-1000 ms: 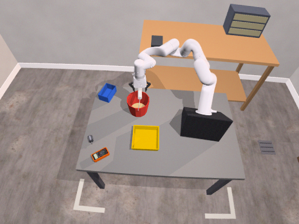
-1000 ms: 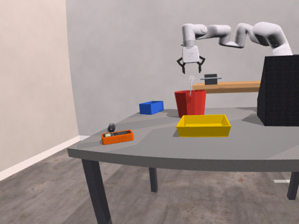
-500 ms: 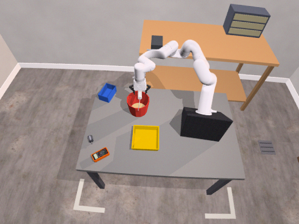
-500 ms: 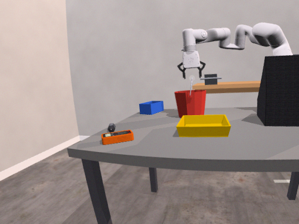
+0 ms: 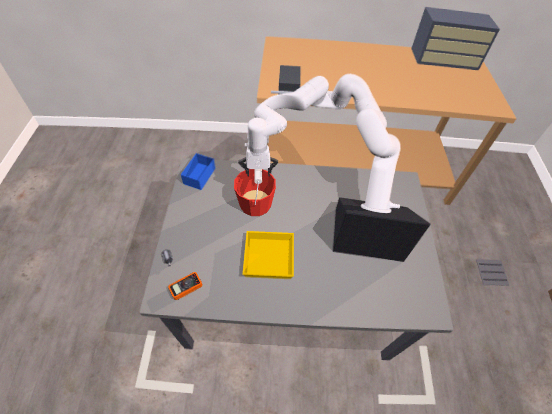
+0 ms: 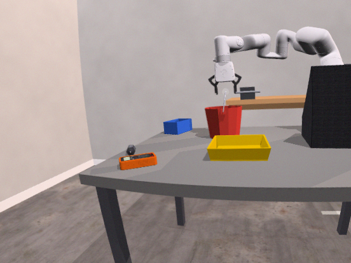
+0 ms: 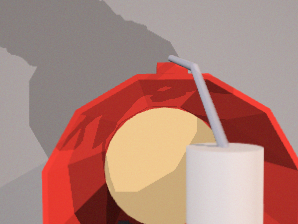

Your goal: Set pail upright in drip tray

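Observation:
The red pail (image 5: 255,193) stands upright on the grey table, behind the yellow drip tray (image 5: 268,254). Its thin grey wire handle stands up with a white cylindrical grip (image 7: 224,182) at the top. My gripper (image 6: 224,89) is open and empty, directly above the pail, with its fingers on either side of the handle's grip and just above the rim. In the wrist view the pail (image 7: 165,155) fills the frame, with its tan floor in sight. The pail (image 6: 223,120) and the empty tray (image 6: 238,147) also show in the exterior view.
A blue bin (image 5: 198,170) sits at the table's far left. An orange multimeter (image 5: 184,285) and a small dark grey object (image 5: 166,257) lie near the front left. The robot's black base box (image 5: 378,227) stands at the right. A wooden shelf table stands behind.

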Motion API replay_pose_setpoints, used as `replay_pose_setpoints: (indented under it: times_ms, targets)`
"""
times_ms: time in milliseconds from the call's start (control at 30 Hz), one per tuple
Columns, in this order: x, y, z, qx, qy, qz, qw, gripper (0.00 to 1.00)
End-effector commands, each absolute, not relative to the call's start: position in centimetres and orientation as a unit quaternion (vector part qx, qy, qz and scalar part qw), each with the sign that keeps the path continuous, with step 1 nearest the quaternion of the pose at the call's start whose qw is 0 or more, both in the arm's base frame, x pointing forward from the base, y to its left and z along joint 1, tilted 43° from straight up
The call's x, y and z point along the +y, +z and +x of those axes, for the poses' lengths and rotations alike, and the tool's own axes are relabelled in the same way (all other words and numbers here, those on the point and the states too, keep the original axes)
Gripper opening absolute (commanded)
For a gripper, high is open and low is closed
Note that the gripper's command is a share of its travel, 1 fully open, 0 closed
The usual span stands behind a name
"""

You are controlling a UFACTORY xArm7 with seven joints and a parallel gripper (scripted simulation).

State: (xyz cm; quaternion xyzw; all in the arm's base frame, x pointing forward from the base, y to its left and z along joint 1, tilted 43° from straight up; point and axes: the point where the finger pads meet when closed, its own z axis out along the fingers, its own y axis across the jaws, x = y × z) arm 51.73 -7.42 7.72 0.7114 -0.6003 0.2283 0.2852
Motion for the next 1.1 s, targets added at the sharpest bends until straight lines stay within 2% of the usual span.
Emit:
replay_pose_setpoints:
  times_ms: [0,300,333,1067]
  targets:
    - [-7.21,7.86,51.85,-0.6,0.23,0.712,0.283,1.0]
    - [-7.21,7.86,51.85,-0.6,0.23,0.712,0.283,1.0]
    - [-7.21,7.86,51.85,-0.6,0.23,0.712,0.283,0.0]
    - [-7.21,7.86,51.85,-0.6,0.23,0.712,0.283,0.0]
